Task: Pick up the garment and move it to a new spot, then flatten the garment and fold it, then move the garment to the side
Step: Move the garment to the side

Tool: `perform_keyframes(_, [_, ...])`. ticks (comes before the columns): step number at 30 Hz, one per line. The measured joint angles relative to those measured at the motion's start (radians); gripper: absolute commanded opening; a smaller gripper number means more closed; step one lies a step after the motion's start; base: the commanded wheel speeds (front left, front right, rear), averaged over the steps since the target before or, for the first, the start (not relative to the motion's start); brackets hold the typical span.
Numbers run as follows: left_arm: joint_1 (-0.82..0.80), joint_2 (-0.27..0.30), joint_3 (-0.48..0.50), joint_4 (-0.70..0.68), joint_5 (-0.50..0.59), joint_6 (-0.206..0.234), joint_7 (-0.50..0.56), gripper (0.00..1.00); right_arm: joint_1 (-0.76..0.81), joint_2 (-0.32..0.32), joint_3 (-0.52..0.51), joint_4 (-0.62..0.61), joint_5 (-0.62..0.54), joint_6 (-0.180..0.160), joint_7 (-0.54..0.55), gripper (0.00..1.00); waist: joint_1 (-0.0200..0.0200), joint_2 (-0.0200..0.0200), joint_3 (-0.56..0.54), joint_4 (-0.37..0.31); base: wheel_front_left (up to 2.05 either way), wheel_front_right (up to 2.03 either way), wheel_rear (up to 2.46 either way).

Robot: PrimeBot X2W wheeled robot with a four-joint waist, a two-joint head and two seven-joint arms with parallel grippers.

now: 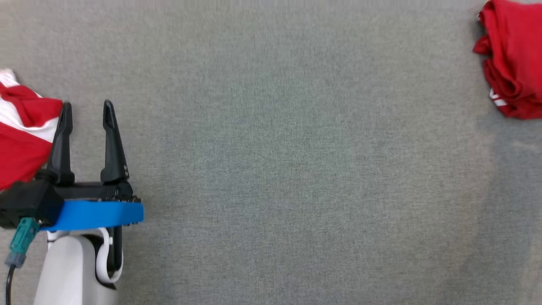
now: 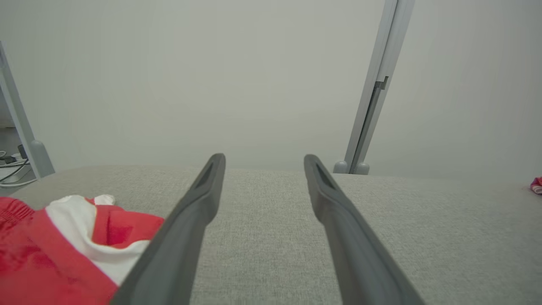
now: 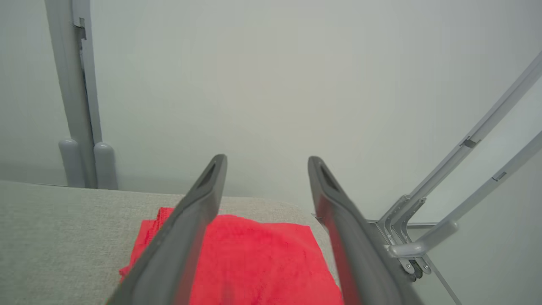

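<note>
One folded red garment (image 1: 514, 59) (image 3: 262, 262) lies near the far right corner of the grey fabric table (image 1: 296, 169). The right gripper (image 3: 264, 163) hangs close over it, fingers spread wide and holding nothing. Well apart at the left, the left gripper (image 1: 87, 110) (image 2: 262, 161) is also wide and empty, its outer finger just beside a crumpled red-and-white garment (image 1: 21, 140) (image 2: 63, 245).

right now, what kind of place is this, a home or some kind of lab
Probably a robot test bench rather than a home: a wide grey fabric-covered table, a bare metal frame post against a plain pale wall, and a folded red garment lying at the table's edge.
</note>
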Motion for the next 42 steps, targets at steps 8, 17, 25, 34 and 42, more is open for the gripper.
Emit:
perform_keyframes(8, [0.091,-0.012,0.03,0.02,0.012,0.0,0.0,1.0,0.093,0.11,0.171,-0.041,0.071,0.0,-0.084,1.0,-0.0001,0.0,-0.131,0.001,0.0,0.0,0.0])
perform_keyframes(17, [0.177,-0.025,0.049,0.047,0.025,0.0,0.0,1.0,0.291,0.211,0.342,-0.176,0.214,0.0,-0.102,1.0,-0.0002,0.0,-0.25,0.002,0.0,0.0,0.0])
perform_keyframes(25, [0.221,-0.032,0.048,0.063,0.032,0.0,0.0,1.0,0.516,0.271,0.364,-0.334,0.288,0.0,-0.1,1.0,-0.0001,0.0,-0.31,0.002,0.0,0.0,0.0])
perform_keyframes(34, [0.244,-0.033,0.037,0.078,0.039,0.0,0.0,1.0,0.725,0.313,0.311,-0.508,0.305,0.0,-0.038,1.0,-0.0001,0.0,-0.343,-0.008,0.0,0.0,0.0])
perform_keyframes(42, [0.254,-0.037,0.022,0.092,0.04,0.0,0.0,1.0,0.85,0.358,0.273,-0.648,0.281,0.0,0.01,1.0,0.0,0.0,-0.361,-0.006,0.0,0.0,0.0])
